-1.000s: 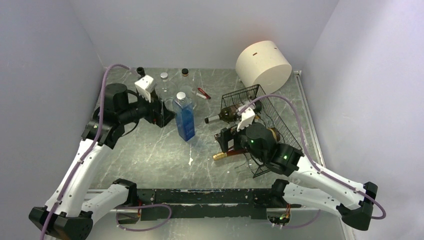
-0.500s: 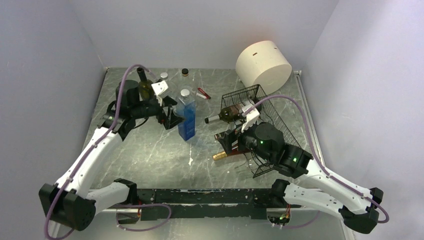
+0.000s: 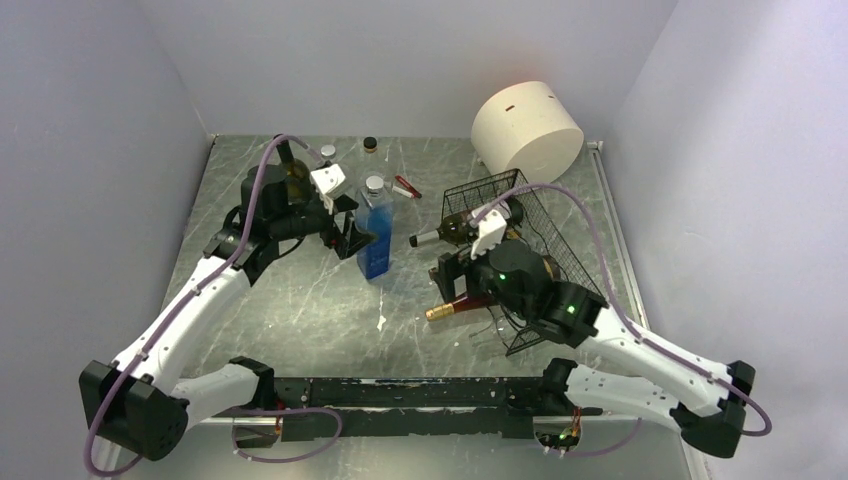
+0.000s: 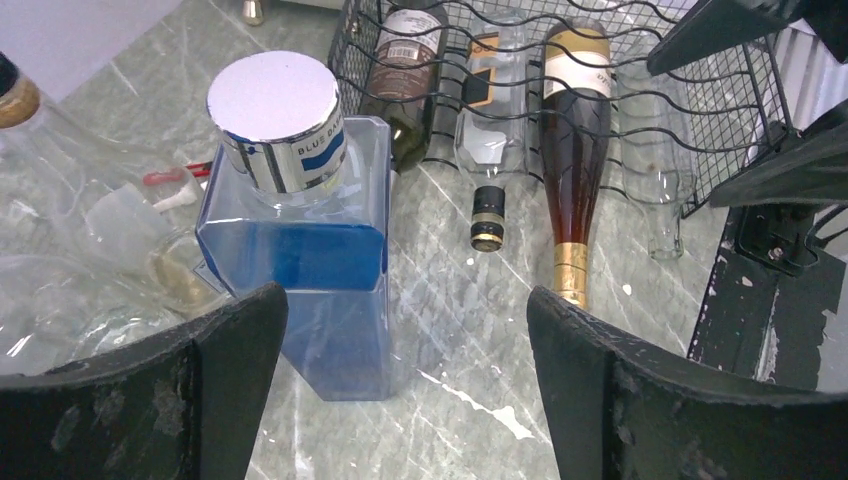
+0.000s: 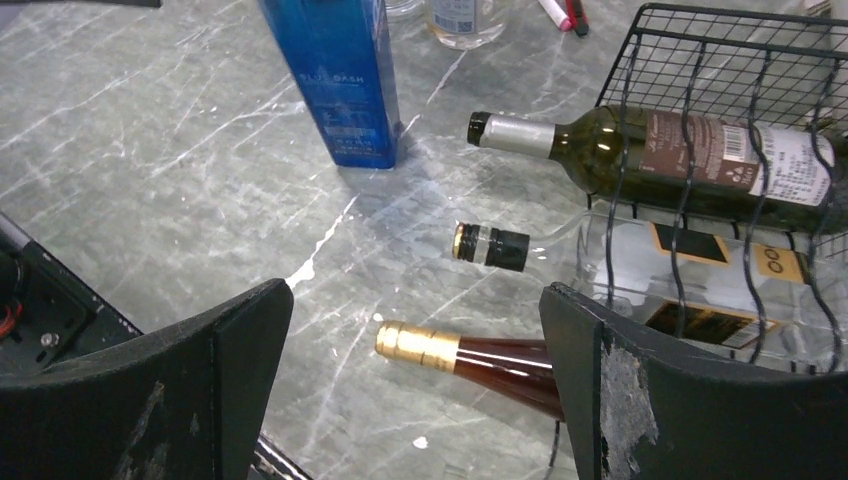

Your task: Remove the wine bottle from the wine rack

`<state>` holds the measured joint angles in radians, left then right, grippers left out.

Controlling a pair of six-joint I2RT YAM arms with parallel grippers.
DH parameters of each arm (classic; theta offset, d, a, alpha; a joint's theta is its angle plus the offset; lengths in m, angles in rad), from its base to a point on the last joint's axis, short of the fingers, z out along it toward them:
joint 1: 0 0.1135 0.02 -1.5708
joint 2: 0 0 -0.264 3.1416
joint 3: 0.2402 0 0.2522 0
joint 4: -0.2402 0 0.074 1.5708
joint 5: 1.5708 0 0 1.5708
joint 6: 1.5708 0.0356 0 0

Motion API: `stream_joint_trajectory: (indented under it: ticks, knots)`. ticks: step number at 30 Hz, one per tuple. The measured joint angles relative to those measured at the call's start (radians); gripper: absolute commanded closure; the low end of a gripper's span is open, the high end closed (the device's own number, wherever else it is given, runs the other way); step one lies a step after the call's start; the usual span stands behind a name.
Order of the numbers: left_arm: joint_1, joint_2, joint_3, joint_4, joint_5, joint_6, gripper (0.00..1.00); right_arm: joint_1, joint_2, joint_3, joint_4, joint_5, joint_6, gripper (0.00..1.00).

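Black wire makes the wine rack (image 3: 555, 235). From above, it sits on the grey desk (image 3: 300, 300), and the right jaws hang over its open end. They are spread wide and hold nothing. A green wine bottle (image 3: 455, 230) and a gold-topped wine bottle (image 3: 447, 310) lie in the rack, with their necks poking out near those jaws. The left jaws are spread wide too, with nothing in them, just beside a blue bottle (image 3: 375, 235). In the left wrist view, the blue bottle (image 4: 300, 250) stands close in front of the jaws, nearer the finger on the left of the view. The wine rack (image 4: 700, 120) lies farther ahead, with four bottles side by side. In the right wrist view, the gold-topped wine bottle (image 5: 480, 355) and a clear bottle (image 5: 600, 255) lie ahead between the wide jaws. The green wine bottle (image 5: 640, 145) lies farther off, and all three are in the wine rack (image 5: 720, 50).
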<state>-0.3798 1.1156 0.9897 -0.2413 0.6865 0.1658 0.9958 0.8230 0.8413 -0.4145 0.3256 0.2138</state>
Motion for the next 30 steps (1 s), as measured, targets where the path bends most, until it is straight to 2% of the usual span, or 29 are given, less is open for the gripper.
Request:
stream_joint_trajectory:
  ticks: [10, 18, 30]
  knots:
    - [-0.002, -0.030, -0.024, 0.019, -0.113, -0.008, 0.07, 0.000, 0.241, 0.098, 0.107, -0.002, 0.082, 0.02]
    - [0.002, -0.022, -0.025, 0.011, -0.185, -0.034, 0.07, 0.000, 0.185, 0.063, 0.114, 0.010, 0.118, 0.00]
    - [0.072, 0.006, -0.053, 0.038, -0.166, -0.094, 0.07, 0.000, 0.105, 0.007, 0.039, 0.061, 0.115, 0.00]
